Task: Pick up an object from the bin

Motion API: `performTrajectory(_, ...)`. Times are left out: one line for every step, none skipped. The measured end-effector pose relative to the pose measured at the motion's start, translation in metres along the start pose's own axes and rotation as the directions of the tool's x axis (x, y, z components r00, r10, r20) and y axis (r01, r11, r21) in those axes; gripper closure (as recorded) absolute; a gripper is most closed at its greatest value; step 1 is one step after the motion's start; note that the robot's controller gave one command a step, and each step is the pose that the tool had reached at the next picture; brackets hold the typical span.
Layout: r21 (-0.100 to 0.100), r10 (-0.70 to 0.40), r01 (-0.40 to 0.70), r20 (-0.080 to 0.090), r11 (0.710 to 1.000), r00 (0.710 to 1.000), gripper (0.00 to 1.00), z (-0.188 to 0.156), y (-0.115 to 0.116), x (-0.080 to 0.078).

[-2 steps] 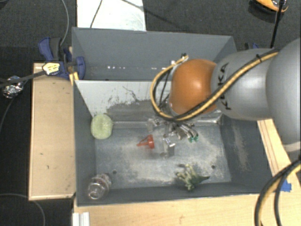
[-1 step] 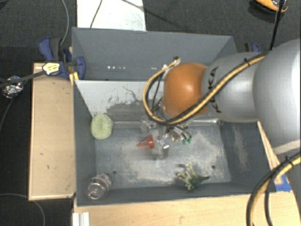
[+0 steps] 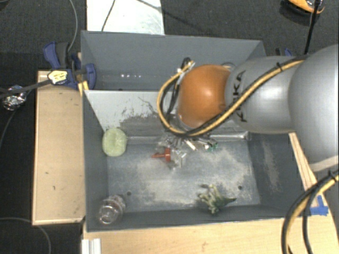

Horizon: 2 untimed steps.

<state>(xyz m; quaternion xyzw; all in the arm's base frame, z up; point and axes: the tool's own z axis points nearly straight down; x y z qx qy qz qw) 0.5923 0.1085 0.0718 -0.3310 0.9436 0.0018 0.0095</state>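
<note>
End effector (image 3: 177, 153) sits low at mid-bin (image 3: 238, 176), just beside a small red piece (image 3: 161, 154); we can't tell whether it's spread or pinching. We'd centre over the red piece, close firmly, and lift straight up. Green ball (image 3: 114, 142) and toy dinosaur (image 3: 213, 198) lie well apart.

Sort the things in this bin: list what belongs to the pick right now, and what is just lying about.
In the job: the hand, low in the middle; the small red piece, nearest to it.
Lying about: pale green round lump, left; clear jar, near-left corner; green toy figure, near side.
</note>
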Motion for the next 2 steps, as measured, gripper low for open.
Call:
performTrajectory(0.000,0.001,-0.001,0.000,1.000,1.000,1.00,0.0000,0.0000,0.0000)
performTrajectory(0.001,-0.016,0.016,0.003,1.000,1.000,1.00,-0.0022,0.0005,-0.0012)
